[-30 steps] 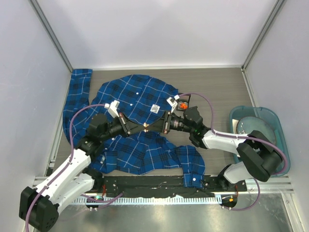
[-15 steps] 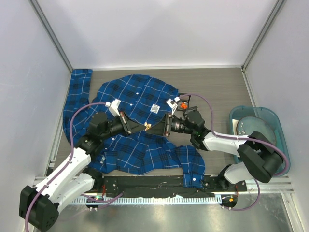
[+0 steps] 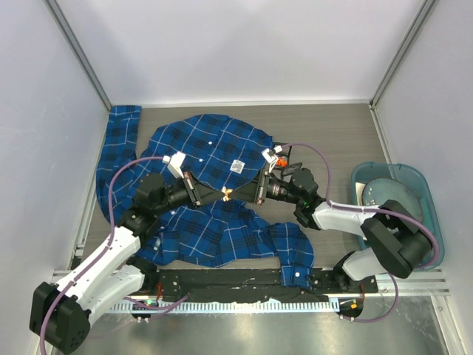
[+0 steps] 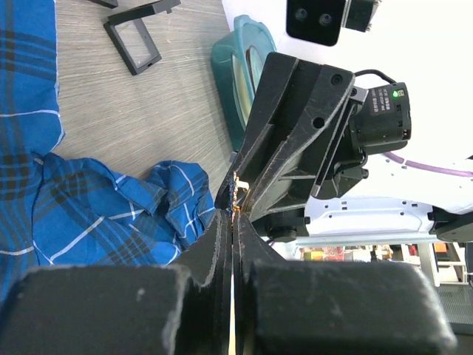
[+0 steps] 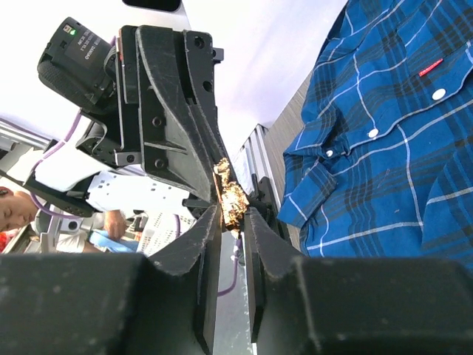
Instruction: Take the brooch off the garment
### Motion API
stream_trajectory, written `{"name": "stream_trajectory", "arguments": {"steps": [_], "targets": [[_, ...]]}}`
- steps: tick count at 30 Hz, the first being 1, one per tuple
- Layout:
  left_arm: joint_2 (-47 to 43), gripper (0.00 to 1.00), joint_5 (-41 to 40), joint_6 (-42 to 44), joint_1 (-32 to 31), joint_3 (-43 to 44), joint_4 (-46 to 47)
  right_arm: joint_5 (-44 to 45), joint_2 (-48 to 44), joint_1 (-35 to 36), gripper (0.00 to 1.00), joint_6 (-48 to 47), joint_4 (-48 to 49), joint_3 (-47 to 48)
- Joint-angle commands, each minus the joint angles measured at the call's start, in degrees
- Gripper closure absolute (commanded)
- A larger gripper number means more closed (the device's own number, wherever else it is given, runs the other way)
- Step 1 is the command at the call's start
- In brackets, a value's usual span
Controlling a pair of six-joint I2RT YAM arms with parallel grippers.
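A big blue checked shirt, the garment, lies spread out flat on the grey counter. One sleeve runs up along the left wall. White buttons go down the front of the shirt, and a small white label sits near its middle. The left arm comes in from the near left corner and reaches across the shirt. The left end effector points to the right. Its two black fingers are pressed tight together, and they nip the edge of the brooch at their very tip. The brooch is small and gold. It is up in the air over the middle of the shirt, right between the two arms. In the right wrist view it shows against the left arm's black fingers and not against the cloth. The right end effector points to the left and meets the other one nose to nose. Its fingers stand just a little apart, with the brooch at the tip of the thin gap between them. So only the left arm has hold of the tiny thing. The right arm bends back toward the near right side. Past it, by the right wall, a blue-green bin sits on the counter, well apart from the shirt.
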Motion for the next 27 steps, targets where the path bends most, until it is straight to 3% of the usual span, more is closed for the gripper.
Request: {"name": "stream_trajectory", "arguments": {"steps": [1, 9, 15, 21, 27], "targets": [[0.5, 1.00, 3.5, -0.1, -0.2, -0.7, 4.7, -1.4, 1.8, 0.3, 0.78, 3.1, 8.6, 1.6], [2.3, 1.00, 6.0, 0.3, -0.2, -0.8, 6.3, -3.4, 6.2, -0.2, 0.71, 9.6, 18.6, 1.4], [2.7, 1.00, 6.5, 0.8, -0.2, -0.4, 6.5, -4.7, 7.1, -0.2, 0.77, 9.5, 18.4, 1.9], [2.8, 1.00, 6.0, 0.8, -0.2, -0.8, 7.0, -5.0, 7.2, -0.5, 0.69, 9.8, 19.8, 0.7], [2.4, 1.00, 6.5, 0.8, -0.2, -1.3, 7.5, -6.0, 7.2, -0.6, 0.74, 10.0, 20.2, 0.8]]}}
